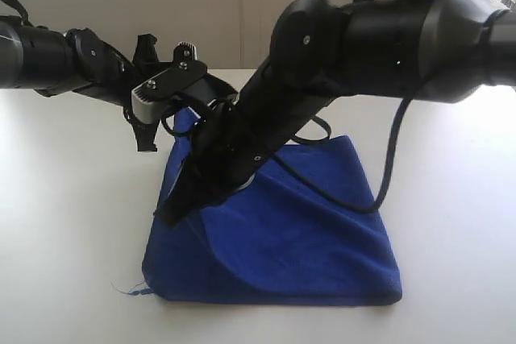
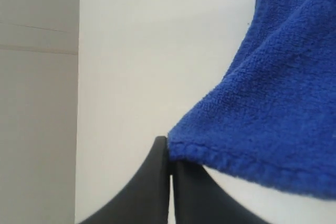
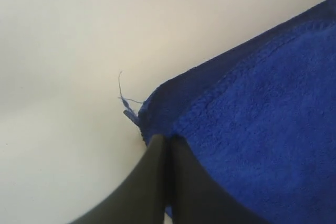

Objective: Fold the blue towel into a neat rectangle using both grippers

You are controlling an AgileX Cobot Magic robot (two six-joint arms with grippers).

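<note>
On my left gripper [image 2: 169, 148] the jaws are clenched on the blue towel [image 2: 273, 103] hem; my right gripper [image 3: 167, 142] pinches its upper layer. The rest lies folded on the white tabletop [image 1: 64, 199].

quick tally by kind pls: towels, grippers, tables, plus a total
towels: 1, the blue towel
grippers: 2, the left gripper and the right gripper
tables: 1, the white table
total: 4
</note>
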